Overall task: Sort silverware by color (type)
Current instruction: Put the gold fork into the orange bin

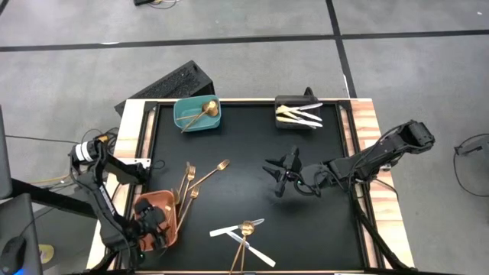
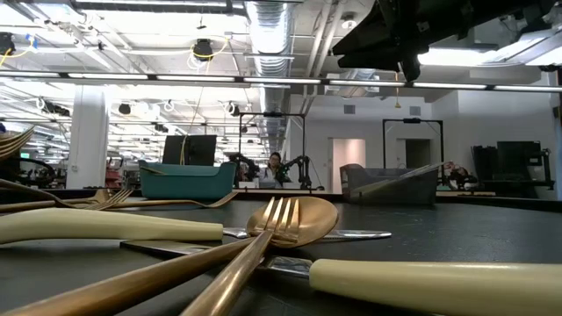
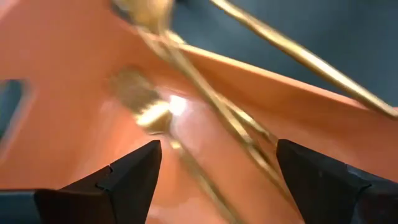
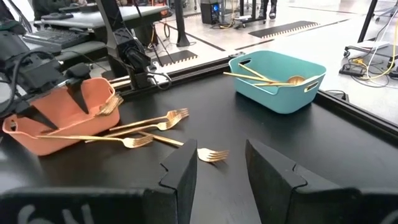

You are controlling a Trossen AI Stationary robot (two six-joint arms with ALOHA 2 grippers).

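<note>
The left gripper (image 1: 153, 226) is hanging over the salmon bin (image 1: 170, 200) with its fingers spread wide and nothing between them (gold forks (image 3: 155, 115) are lying in the bin beneath it). The right gripper (image 1: 284, 174) is hovering mid-table, fingers partly apart and empty. More forks (image 1: 200, 180) are lying beside the salmon bin, spoons (image 1: 200, 113) in the teal bin (image 1: 183, 119), knives (image 1: 299, 114) in the black bin (image 1: 284, 99), and a mixed pile (image 1: 244, 234) at the front edge.

Three bins sit on the table (image 1: 321, 198): one teal bin (image 1: 197, 116), one black bin (image 1: 296, 113), one salmon bin (image 1: 159, 215). Two white-handled knives (image 1: 243, 238) lie crossed under one gold spoon (image 1: 246, 229). Two robot arms.
</note>
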